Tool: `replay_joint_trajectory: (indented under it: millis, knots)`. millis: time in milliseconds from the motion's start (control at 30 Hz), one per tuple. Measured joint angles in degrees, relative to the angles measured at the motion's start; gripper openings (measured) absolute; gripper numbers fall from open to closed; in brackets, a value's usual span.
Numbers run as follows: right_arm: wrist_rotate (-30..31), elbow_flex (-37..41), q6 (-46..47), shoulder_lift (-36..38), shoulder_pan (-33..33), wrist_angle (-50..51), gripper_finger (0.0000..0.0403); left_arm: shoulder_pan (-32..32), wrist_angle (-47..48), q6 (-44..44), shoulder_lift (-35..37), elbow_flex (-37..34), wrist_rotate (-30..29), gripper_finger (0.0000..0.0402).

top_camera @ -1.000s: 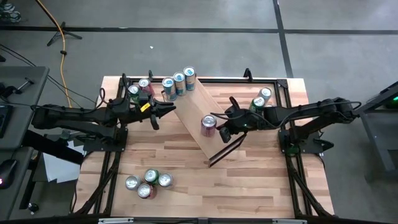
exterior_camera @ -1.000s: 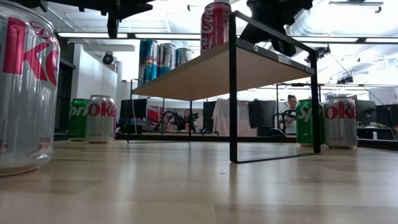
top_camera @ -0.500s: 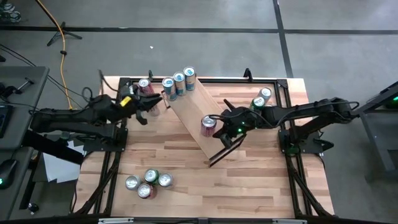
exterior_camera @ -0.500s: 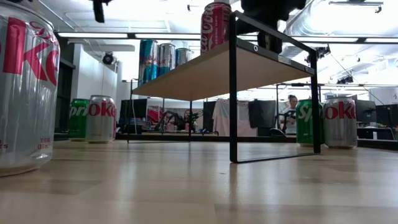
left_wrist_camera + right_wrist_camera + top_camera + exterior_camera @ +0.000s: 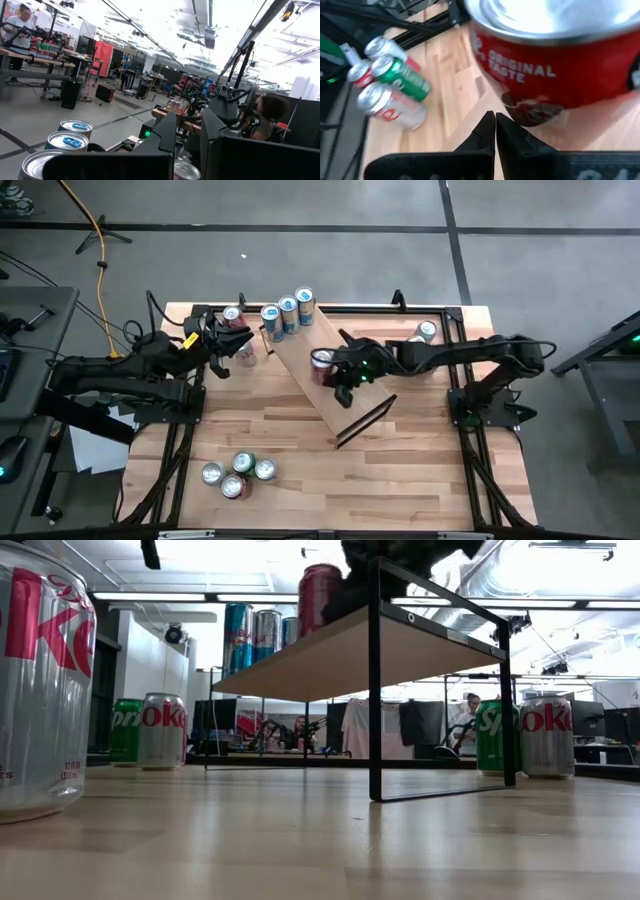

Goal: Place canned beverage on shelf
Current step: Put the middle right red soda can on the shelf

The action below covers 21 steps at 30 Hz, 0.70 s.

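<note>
- The shelf [image 5: 318, 370] is a pale-wood plank, smooth and matt, on a thin black metal frame [image 5: 375, 680] with a dull finish.
- The red cola can [image 5: 555, 55] is glossy printed metal with a bright silver top.
- The three blue cans [image 5: 287, 312] have shiny metal lids.
- The tabletop [image 5: 290, 445] is striped butcher-block wood, smooth, with a soft sheen in the low view.
- The right gripper [image 5: 494, 131] has matt black fingers.
- The floor [image 5: 320, 260] looks grey and matt.
</note>
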State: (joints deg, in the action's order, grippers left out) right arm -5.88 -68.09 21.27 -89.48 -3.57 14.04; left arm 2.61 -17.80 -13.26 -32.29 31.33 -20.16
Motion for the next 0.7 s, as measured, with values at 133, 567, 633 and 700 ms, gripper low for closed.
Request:
replay_joint_trajectory:
  millis: [133, 567, 633, 700]
  knots:
    - [-0.6, -4.0, -3.8, -3.2, -1.9, 0.3, 0.0000, 0.0, 0.0, 0.0, 0.0, 0.0, 0.0, 0.0000]
    - [4.1, -8.8, -11.8, -3.0, -3.6, 21.2, 0.0000, 0.0, 0.0, 1.6, 0.0, 0.0, 0.0, 0.0000]
    - [6.2, -8.8, -11.0, -3.0, -3.6, 21.2, 0.0000, 0.0, 0.0, 1.9, 0.0, 0.0, 0.0, 0.0000]
    - [6.5, -8.8, -11.0, -3.1, -3.6, 19.2, 0.0000, 0.0, 0.0, 1.9, 0.0, 0.0, 0.0, 0.0000]
